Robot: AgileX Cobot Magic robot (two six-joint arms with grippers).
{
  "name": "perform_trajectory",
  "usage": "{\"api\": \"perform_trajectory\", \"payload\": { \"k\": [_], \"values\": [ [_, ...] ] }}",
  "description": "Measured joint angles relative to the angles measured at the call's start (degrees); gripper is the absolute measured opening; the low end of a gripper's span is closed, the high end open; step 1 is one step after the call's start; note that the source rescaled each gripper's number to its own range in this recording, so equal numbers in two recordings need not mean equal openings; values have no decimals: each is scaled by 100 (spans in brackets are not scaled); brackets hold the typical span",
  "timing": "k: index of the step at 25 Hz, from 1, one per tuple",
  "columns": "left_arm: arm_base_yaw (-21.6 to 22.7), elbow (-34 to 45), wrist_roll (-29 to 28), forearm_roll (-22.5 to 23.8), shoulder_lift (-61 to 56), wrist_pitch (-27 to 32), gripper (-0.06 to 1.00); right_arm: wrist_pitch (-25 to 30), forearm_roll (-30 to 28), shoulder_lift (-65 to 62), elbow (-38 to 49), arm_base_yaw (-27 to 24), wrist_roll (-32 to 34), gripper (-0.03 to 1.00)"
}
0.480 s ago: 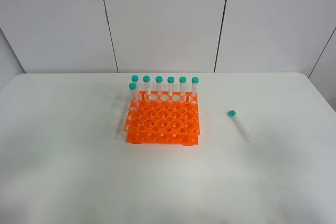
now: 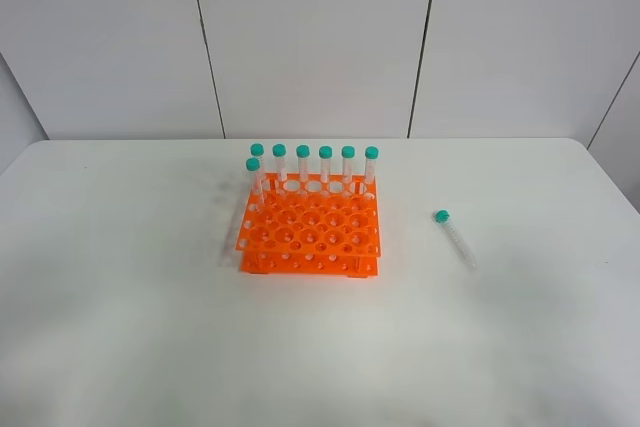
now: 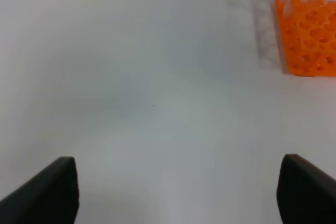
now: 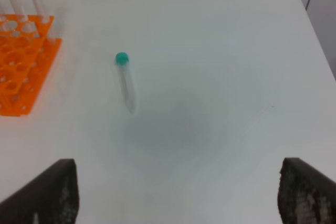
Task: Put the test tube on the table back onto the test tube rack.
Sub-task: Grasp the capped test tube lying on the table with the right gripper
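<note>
Teal-capped test tube [image 2: 456,238] flat on table [image 2: 120,327], right of orange rack [image 2: 310,237].

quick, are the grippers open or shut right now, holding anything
Left gripper: open, holding nothing.
Right gripper: open, holding nothing; the test tube lies on the table.

Item 1: the rack [image 2: 310,232]. I find it standing on the surface [image 2: 120,327], a little left of the middle and nearer the far edge than the near one.

Item 2: standing tubes [image 2: 325,162]. I count six upright in the rack's far row, side by side. A seventh tube [image 2: 254,179] stands one row forward, at the left end.

Item 3: the test tube [image 2: 455,239]. It lies flat on the surface to the right of the rack and well apart from it. Its cap end points away from me and its tip angles toward the near right.

Item 4: the wall [image 2: 310,37]. It rises behind the surface's far edge.
</note>
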Motion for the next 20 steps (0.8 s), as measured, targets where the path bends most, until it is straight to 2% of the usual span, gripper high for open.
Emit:
{"api": "perform_trajectory", "payload": {
  "k": [7, 15, 20],
  "values": [
    [0, 0, 0, 0, 0, 0, 82, -62, 59, 412, -169, 0, 0, 78],
    [0, 0, 0, 0, 0, 0, 82, -809, 271, 2091, -1473, 0, -296, 78],
    [0, 0, 0, 0, 0, 0, 82, -1076, 492, 3389, -2221, 0, -691, 78]
  ]
}}
